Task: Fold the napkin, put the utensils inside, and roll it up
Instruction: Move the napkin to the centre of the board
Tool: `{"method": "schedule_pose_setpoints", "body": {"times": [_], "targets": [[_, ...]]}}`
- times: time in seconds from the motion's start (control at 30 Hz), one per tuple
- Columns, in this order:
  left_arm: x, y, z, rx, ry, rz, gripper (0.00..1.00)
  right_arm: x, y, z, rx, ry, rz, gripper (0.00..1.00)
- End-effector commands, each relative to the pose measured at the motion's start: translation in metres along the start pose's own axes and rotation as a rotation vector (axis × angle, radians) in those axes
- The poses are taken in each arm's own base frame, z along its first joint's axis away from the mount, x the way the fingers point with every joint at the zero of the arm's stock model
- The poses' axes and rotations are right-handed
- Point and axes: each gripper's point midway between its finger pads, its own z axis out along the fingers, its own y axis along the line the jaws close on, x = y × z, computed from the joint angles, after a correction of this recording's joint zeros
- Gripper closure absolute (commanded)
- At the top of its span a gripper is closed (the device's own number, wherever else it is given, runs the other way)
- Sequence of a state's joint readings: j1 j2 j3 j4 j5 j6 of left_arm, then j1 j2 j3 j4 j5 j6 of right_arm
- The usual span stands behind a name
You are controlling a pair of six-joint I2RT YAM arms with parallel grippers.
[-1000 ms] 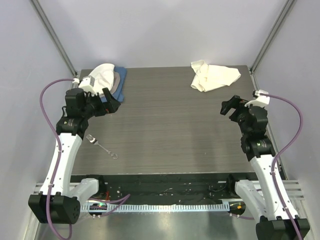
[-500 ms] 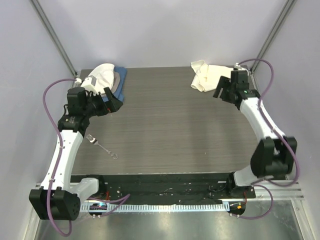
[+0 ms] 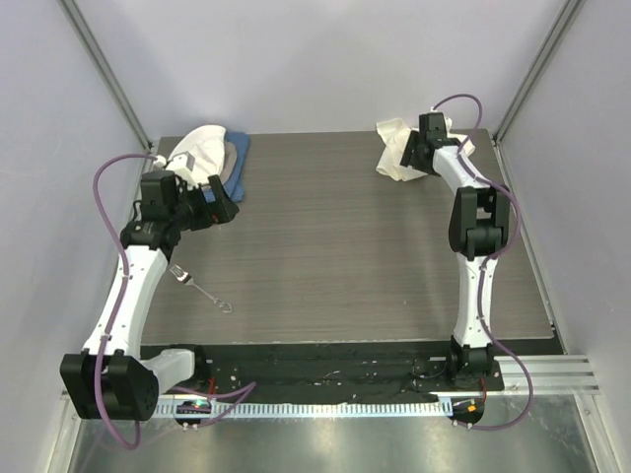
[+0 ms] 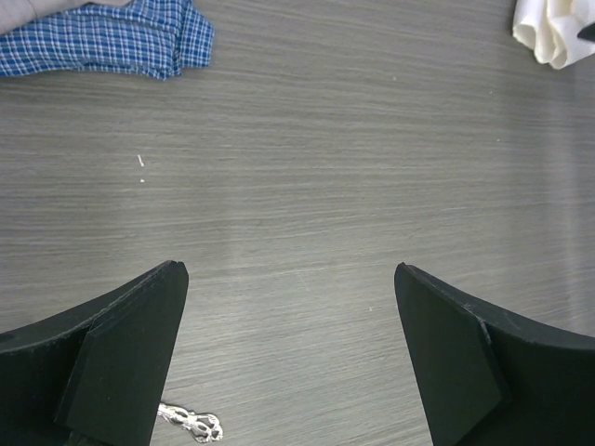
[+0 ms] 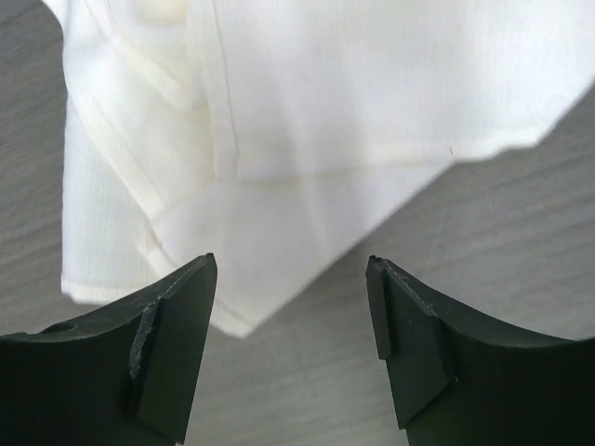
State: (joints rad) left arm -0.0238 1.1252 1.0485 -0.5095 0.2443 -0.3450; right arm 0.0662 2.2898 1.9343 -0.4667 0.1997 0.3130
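the right end effector (image 3: 412,153) hung over the crumpled cream napkin (image 3: 392,150) at the far right corner of the counter (image 3: 345,256), its arm stretched out long from the near edge. in the right wrist view its jaws stood apart, with the napkin's near corner showing in the gap between them. nothing was clamped, and whether the tips touched the cloth could not be told. the napkin lay bunched in loose folds, not flat, with a hemmed edge running across it

the left end effector (image 3: 225,202) sat above the far left part of the counter, jaws spread wide and holding nothing. mostly bare wood-grain counter showed between them in the left wrist view. just beyond it lay a pile of cloths (image 3: 212,148), white on top with tan and blue check beneath. the fork (image 3: 202,289) lay flat on the counter near the left edge, well apart from the napkin, slanted with its ring end toward the near middle. a small bit of it showed at the bottom of the left wrist view, beside the left jaw
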Motion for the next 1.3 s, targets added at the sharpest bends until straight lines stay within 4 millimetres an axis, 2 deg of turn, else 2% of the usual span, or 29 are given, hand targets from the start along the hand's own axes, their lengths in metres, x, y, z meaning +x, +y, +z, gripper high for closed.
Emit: {"method": "schedule_pose_setpoints", "body": {"times": [0.0, 0.07, 0.2, 0.27, 0.33, 0.43, 0.47, 0.53, 0.57, 0.6, 0.67, 0.7, 0.77, 0.8, 0.87, 0.9, 0.93, 0.97, 1.0, 1.03, 1.07, 1.1, 1.13, 1.17, 1.2, 1.23, 1.27], "targets": [[-0.01, -0.003, -0.001, 0.008, -0.016, 0.025, 0.01, -0.034, 0.015, 0.007, -0.013, -0.059, 0.017, 0.27], [-0.008, 0.0, 0.0, 0.0, -0.01, 0.025, 0.01, -0.035, 0.019, 0.012, -0.02, -0.056, 0.025, 0.27], [-0.008, 0.001, 0.0, -0.009, -0.006, 0.025, 0.01, -0.017, 0.021, 0.024, -0.019, -0.012, 0.025, 0.28], [-0.009, 0.001, 0.0, -0.007, -0.007, 0.026, 0.01, -0.009, 0.024, 0.027, -0.024, 0.003, 0.016, 0.33], [-0.009, 0.0, -0.002, -0.007, -0.012, 0.027, 0.01, -0.002, 0.028, 0.032, -0.043, 0.021, 0.009, 0.46], [-0.01, 0.001, -0.004, -0.016, -0.021, 0.031, 0.01, 0.001, 0.04, 0.035, -0.092, 0.033, 0.002, 0.61], [-0.011, 0.002, -0.005, -0.019, -0.025, 0.032, 0.01, 0.006, 0.049, 0.034, -0.131, 0.049, -0.006, 0.76], [-0.012, 0.003, -0.005, -0.025, -0.031, 0.035, 0.01, 0.008, 0.06, 0.029, -0.17, 0.056, -0.025, 0.9], [-0.012, 0.003, -0.005, -0.025, -0.031, 0.033, 0.01, 0.001, 0.067, 0.018, -0.195, 0.042, -0.045, 0.99], [-0.011, 0.002, -0.005, -0.023, -0.029, 0.033, 0.01, 0.006, 0.08, 0.01, -0.215, 0.043, -0.077, 0.99], [-0.011, 0.001, -0.004, -0.014, -0.026, 0.031, 0.01, 0.005, 0.095, -0.009, -0.245, 0.027, -0.132, 0.99], [-0.011, 0.001, -0.004, -0.015, -0.027, 0.025, 0.02, 0.007, 0.109, -0.03, -0.274, 0.021, -0.162, 0.99], [-0.011, 0.0, -0.004, -0.014, -0.026, 0.017, 0.03, 0.012, 0.129, -0.057, -0.323, 0.007, -0.21, 0.99], [-0.01, 0.0, -0.004, -0.014, -0.025, 0.012, 0.04, 0.023, 0.145, -0.084, -0.359, 0.006, -0.246, 0.99], [-0.01, -0.002, -0.005, -0.012, -0.027, -0.003, 0.06, 0.039, 0.166, -0.111, -0.432, 0.007, -0.28, 0.99], [-0.009, -0.007, -0.005, -0.004, -0.027, -0.007, 0.07, 0.052, 0.172, -0.134, -0.468, 0.013, -0.307, 0.99], [-0.009, -0.011, -0.005, 0.004, -0.028, -0.011, 0.07, 0.069, 0.19, -0.151, -0.509, 0.014, -0.345, 0.99], [-0.008, -0.015, -0.006, 0.013, -0.032, -0.033, 0.08, 0.08, 0.197, -0.165, -0.532, 0.017, -0.368, 0.99], [-0.006, -0.022, -0.006, 0.026, -0.029, -0.035, 0.08, 0.105, 0.195, -0.17, -0.536, 0.06, -0.392, 0.99], [-0.004, -0.026, -0.005, 0.031, -0.029, -0.044, 0.08, 0.115, 0.207, -0.197, -0.586, 0.053, -0.418, 0.99], [0.001, -0.025, -0.005, 0.018, -0.031, -0.075, 0.09, 0.125, 0.206, -0.205, -0.601, 0.067, -0.423, 0.99], [0.001, -0.029, -0.003, 0.023, -0.047, -0.08, 0.09, 0.153, 0.196, -0.205, -0.599, 0.124, -0.437, 0.99], [0.016, -0.03, 0.003, 0.022, -0.027, -0.088, 0.09, 0.154, 0.198, -0.224, -0.637, 0.112, -0.412, 0.99], [0.021, -0.029, 0.006, 0.011, -0.032, -0.1, 0.09, 0.16, 0.192, -0.227, -0.637, 0.124, -0.399, 0.99], [0.021, -0.033, 0.011, 0.021, -0.049, -0.132, 0.09, 0.181, 0.176, -0.223, -0.615, 0.166, -0.398, 0.99], [0.039, -0.033, 0.018, 0.023, -0.016, -0.142, 0.09, 0.177, 0.169, -0.233, -0.61, 0.143, -0.39, 0.96], [0.045, -0.032, 0.024, 0.018, -0.006, -0.15, 0.1, 0.191, 0.152, -0.23, -0.575, 0.165, -0.398, 0.93]]}}
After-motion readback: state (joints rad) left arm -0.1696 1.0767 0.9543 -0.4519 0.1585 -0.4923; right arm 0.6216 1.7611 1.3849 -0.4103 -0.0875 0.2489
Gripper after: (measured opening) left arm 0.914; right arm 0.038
